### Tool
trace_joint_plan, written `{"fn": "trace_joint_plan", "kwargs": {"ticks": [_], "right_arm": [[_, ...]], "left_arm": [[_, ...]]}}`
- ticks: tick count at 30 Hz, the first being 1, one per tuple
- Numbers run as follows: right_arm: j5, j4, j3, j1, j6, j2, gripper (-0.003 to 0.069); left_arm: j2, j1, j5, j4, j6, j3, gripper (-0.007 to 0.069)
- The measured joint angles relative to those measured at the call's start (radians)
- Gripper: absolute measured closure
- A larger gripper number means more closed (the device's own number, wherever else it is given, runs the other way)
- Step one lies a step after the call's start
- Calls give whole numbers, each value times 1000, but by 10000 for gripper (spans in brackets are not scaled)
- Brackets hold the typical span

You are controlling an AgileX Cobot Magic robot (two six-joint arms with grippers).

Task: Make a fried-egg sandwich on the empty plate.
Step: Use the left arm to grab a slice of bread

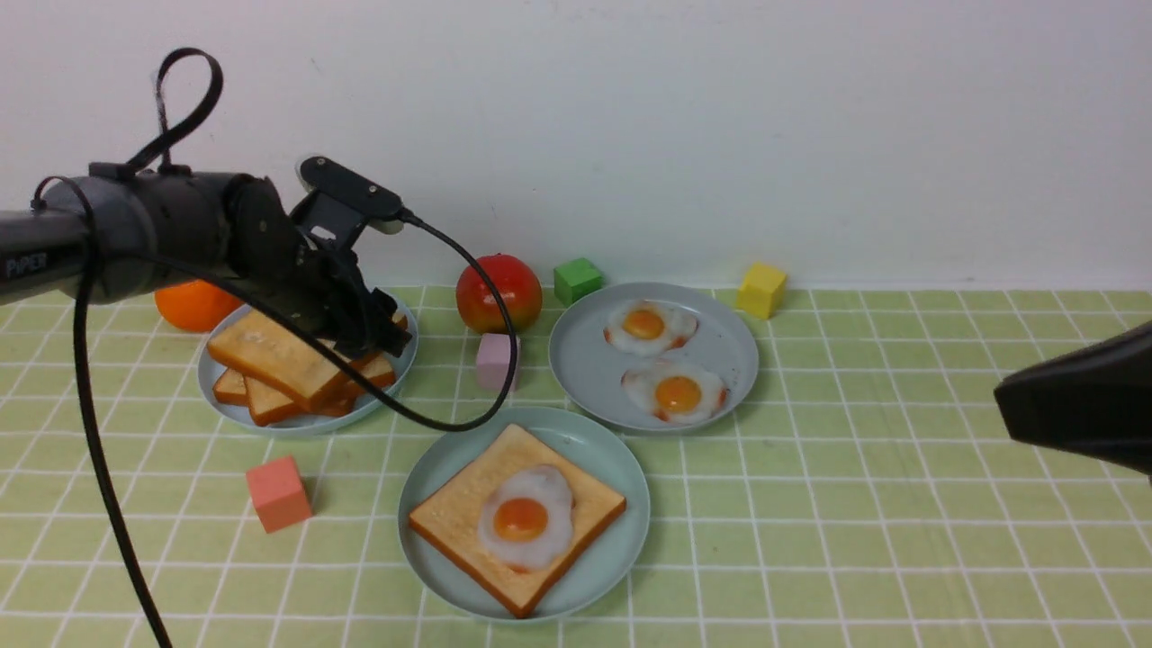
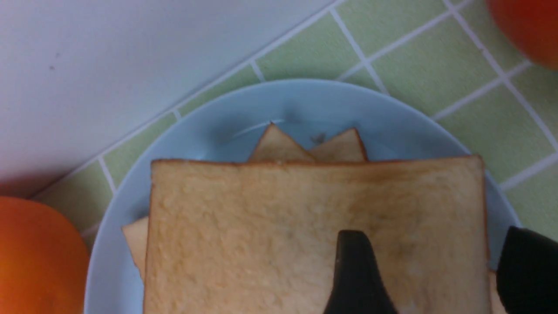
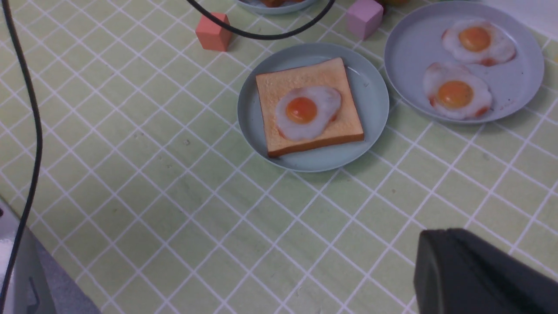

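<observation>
The pale mint-green plate (image 1: 596, 450) sits at the front centre of the green checked cloth (image 1: 900, 540). One toast slice (image 1: 450, 520) lies flat on it, turned cornerwise, and a fried egg (image 1: 525, 519) rests on top of that slice, yolk up. No second slice covers the egg.

The other toast is in a stack on a greyish-blue plate (image 1: 297, 425) at the back left. The top slice (image 1: 270, 351) lies askew over the ones beneath, whose corners poke out past its edge in the left wrist view. The left gripper (image 1: 373, 337) is down at this stack with its jaws apart. One finger (image 2: 357, 270) is over the top slice's face and the other (image 2: 527, 270) is beyond its edge, so the edge falls between them, not pinched.

Just behind and right of the mint plate, a second greyish-blue plate (image 1: 585, 369) holds two more fried eggs (image 1: 650, 326) (image 1: 675, 393), side by side and apart. Between the two back plates stand a pink cube (image 1: 497, 360) and a red-yellow fruit (image 1: 498, 292). An orange (image 1: 189, 306) sits behind the toast plate, a green cube (image 1: 577, 280) and a yellow cube (image 1: 761, 290) lie along the wall, and a coral cube (image 1: 279, 493) lies left of the mint plate.

The right gripper (image 1: 1071, 405) hangs at the right edge, well clear of the plates. Only its dark body shows, but its jaws are shut.
</observation>
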Motion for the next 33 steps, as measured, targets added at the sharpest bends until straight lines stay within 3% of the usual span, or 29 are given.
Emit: {"fn": "trace_joint_plan", "kwargs": {"ticks": [15, 22, 30, 33], "right_arm": [[28, 43, 0, 0, -1, 0, 642], [48, 65, 0, 0, -1, 0, 637], [70, 70, 0, 0, -1, 0, 632], [71, 74, 0, 0, -1, 0, 629]], "left_arm": [[56, 0, -46, 2, 1, -14, 177], [57, 0, -18, 25, 3, -19, 280], [22, 0, 41, 38, 3, -17, 298], [-30, 0, 98, 38, 3, -9, 424]]}}
